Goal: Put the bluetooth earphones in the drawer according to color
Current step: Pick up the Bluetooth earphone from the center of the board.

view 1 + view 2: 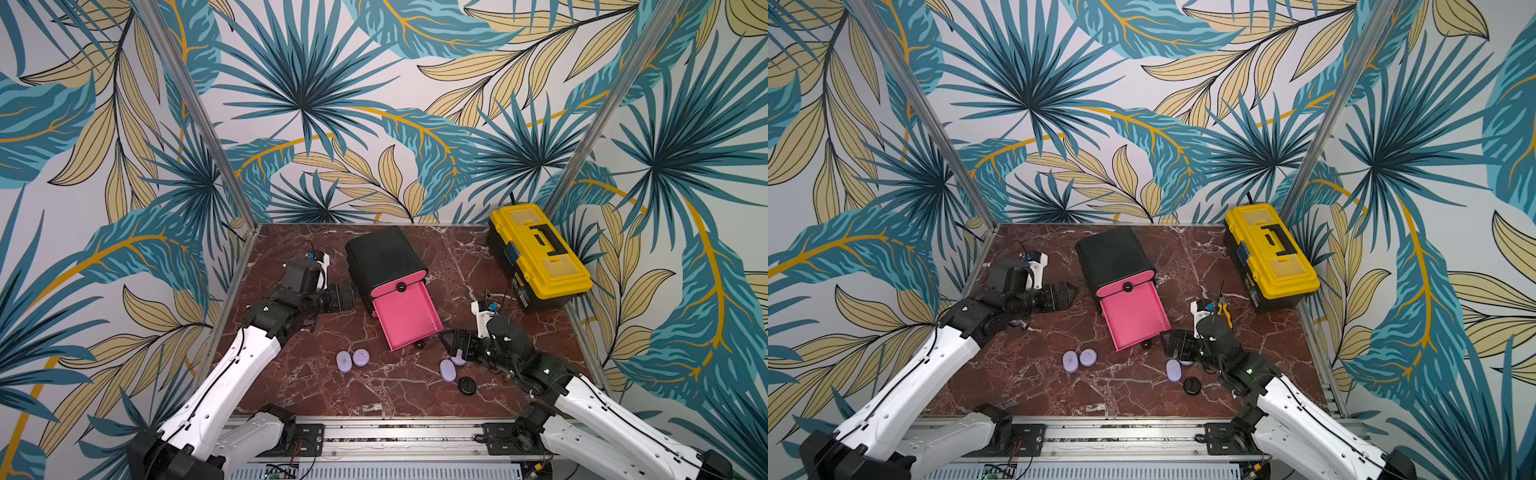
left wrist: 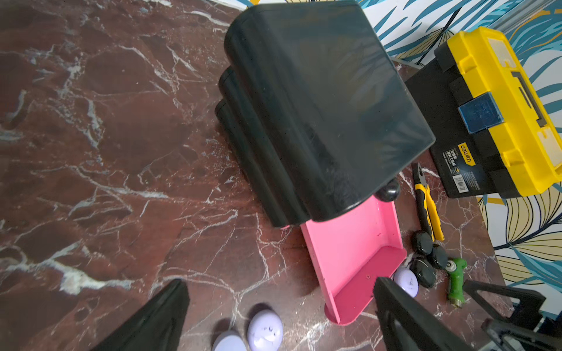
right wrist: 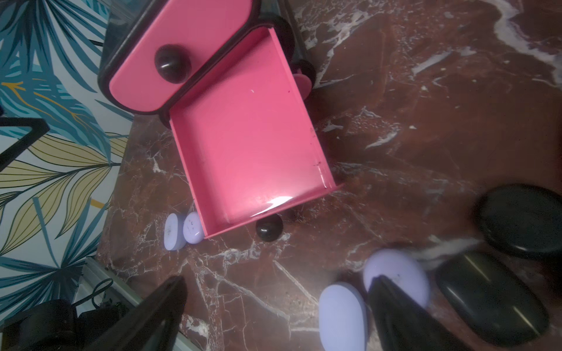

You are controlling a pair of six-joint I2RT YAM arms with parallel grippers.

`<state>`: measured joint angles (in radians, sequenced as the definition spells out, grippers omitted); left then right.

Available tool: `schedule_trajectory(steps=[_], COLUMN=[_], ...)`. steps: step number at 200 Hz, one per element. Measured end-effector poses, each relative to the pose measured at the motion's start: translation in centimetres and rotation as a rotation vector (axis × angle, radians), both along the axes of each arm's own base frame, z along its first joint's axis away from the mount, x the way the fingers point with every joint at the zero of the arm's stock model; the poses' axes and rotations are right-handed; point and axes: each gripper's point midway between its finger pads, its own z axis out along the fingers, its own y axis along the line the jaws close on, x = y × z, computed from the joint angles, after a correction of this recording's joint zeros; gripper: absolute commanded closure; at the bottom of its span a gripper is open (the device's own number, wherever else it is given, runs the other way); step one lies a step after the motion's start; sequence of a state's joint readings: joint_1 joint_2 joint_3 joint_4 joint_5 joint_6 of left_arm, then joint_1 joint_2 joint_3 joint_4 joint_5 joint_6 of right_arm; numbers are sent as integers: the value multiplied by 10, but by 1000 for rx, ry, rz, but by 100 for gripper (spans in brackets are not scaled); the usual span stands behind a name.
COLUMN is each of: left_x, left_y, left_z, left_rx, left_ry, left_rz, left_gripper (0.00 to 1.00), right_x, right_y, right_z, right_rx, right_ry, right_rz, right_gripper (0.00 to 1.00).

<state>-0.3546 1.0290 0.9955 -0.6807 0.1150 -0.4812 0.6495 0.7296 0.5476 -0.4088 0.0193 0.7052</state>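
- Left hand (image 1: 345,297), spread wide and empty, hovers left of the drawer (image 1: 409,320).
- Two lilac earphones (image 1: 360,357) lie on the surface (image 1: 291,374) off the drawer's front left corner.
- The drawer stands pulled out, empty; lilac and black both look left to do.
- Right hand (image 3: 278,282), wide and empty, hangs right of the drawer's front, above another lilac pair (image 3: 342,316).
- Black earphones (image 3: 520,221) wait further right.

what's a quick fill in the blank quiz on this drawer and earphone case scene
1. The pulled-out drawer holds ___ cases.
2. The toolbox has a ___ lid.
3. The pair of cases lying side by side nearer the left arm is ___ in colour.
4. The right gripper has its jaws ___.

Missing words: no; yellow; lilac; open
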Motion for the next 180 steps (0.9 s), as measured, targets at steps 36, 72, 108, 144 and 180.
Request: schedule_trajectory(steps=[36,72,108,144,180], left_x=[-27,-45,-60,-65,-64], left_y=[10,12,6,-3,-7], left_z=[-10,-38,-67,-79,-95], left_rx=[-3,-13,-5,6,14], left_ry=[39,114,194,220,250], left_rz=[17,27,13,-10,-5], left_gripper=[0,0,0,0,0], right_x=[-11,-16,-17,-13,-14], right_y=[-23,-43,-60,-67,-65], right_z=[-8,-25,-39,-40,-43], right_rx=[-74,-158,-253,-313,-335], right_ry=[32,92,165,206,237], right_rz=[-55,-132,-217,-262,-250], right_gripper=[0,0,1,2,21])
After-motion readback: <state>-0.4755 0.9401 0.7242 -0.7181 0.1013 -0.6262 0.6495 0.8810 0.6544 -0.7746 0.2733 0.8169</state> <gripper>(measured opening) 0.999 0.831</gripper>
